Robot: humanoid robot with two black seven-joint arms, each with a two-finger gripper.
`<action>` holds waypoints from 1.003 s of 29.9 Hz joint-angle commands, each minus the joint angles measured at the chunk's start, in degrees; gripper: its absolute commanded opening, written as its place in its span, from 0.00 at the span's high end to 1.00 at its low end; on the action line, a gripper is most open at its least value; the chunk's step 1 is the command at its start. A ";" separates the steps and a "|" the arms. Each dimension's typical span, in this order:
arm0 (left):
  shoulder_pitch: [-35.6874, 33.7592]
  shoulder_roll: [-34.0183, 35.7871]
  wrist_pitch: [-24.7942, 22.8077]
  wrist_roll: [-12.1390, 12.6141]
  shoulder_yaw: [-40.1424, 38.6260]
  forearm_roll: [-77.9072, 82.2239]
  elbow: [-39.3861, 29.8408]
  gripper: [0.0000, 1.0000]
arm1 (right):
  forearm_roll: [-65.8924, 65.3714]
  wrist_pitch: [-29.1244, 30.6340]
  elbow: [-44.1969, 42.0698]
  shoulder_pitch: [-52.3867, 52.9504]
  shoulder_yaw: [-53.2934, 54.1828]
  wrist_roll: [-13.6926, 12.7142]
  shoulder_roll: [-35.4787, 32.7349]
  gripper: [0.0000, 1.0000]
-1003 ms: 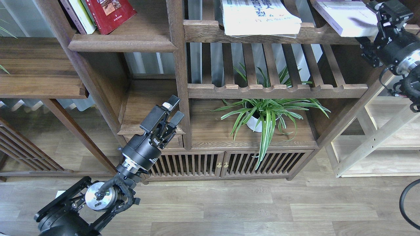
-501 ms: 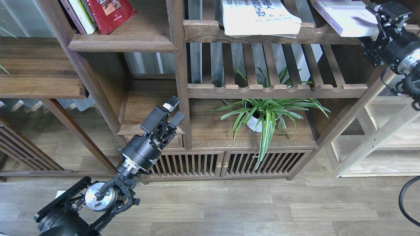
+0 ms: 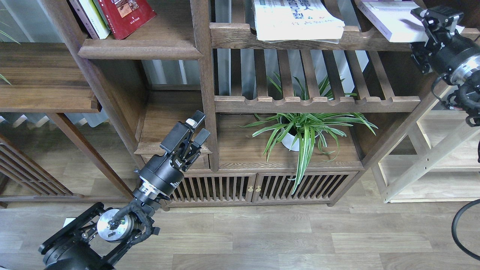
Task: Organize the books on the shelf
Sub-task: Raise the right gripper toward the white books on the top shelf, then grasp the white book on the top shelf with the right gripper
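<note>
The red book (image 3: 125, 13) leans on the dark plank shelf (image 3: 138, 48) at top left, beside thin white and green books (image 3: 90, 18). The large white book with green characters (image 3: 296, 18) lies flat on the upper slatted rack (image 3: 232, 35). The lavender-white book (image 3: 390, 18) lies at that rack's right end. My right gripper (image 3: 431, 20) is at this book's right edge, with a finger over its cover; I cannot tell whether it grips. My left gripper (image 3: 200, 125) is open and empty, low by the bookcase's middle post.
A potted spider plant (image 3: 300, 131) stands on the cabinet top under a lower slatted rack (image 3: 318, 103). Slatted cabinet doors (image 3: 255, 187) are below. A pale wooden frame (image 3: 427, 161) stands at right. A dark side shelf (image 3: 45, 75) is at left.
My right gripper has closed partway at the lavender-white book's right edge. The book and my left arm have not moved.
</note>
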 commanded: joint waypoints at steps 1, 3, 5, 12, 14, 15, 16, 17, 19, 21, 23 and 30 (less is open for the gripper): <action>0.08 0.16 0.00 -0.08 -0.11 -0.09 0.00 0.02 | -0.06 0.02 -0.10 0.09 -0.02 0.02 0.19 0.47; 0.08 0.16 0.00 -0.08 -0.19 -0.09 0.00 0.02 | -0.06 0.11 -0.10 0.26 0.07 0.02 0.45 0.50; 0.00 0.08 0.00 -0.08 -0.19 -0.09 0.00 0.02 | -0.06 0.11 -0.37 0.53 0.07 0.02 0.80 0.52; 0.00 0.07 0.00 -0.08 -0.19 -0.09 0.00 0.02 | -0.06 0.20 -1.42 1.67 0.07 0.02 0.89 0.60; 0.00 0.07 0.00 -0.08 -0.19 -0.09 0.00 0.02 | -0.06 0.29 -1.77 1.76 0.16 -0.07 0.89 0.65; 0.00 0.07 0.00 -0.08 -0.28 -0.09 0.00 0.02 | -0.06 0.38 -1.95 1.76 0.16 -0.07 0.89 0.66; -0.09 0.07 0.00 -0.08 -0.28 -0.09 0.00 0.02 | -0.06 0.38 -2.04 1.76 0.24 -0.16 0.89 0.68; -0.09 0.07 0.00 0.01 -0.37 -0.09 0.00 0.02 | -0.06 0.46 -2.13 1.76 0.42 -0.16 0.89 0.70; -0.09 0.07 0.00 0.01 -0.37 -0.09 0.00 0.02 | -0.06 0.46 -2.13 1.76 0.68 -0.25 1.15 0.72; -0.09 0.07 0.00 0.01 -0.46 -0.09 0.00 0.02 | -0.06 0.55 -2.13 1.85 0.95 -0.33 1.59 0.73; -0.09 0.07 0.00 0.01 -0.37 -0.09 0.00 0.02 | 0.03 0.73 -2.21 1.93 1.03 -0.33 1.77 0.76; -0.27 0.16 0.00 0.01 -0.46 0.00 -0.09 0.02 | 0.12 5.21 -2.57 1.85 1.21 -0.33 1.77 0.92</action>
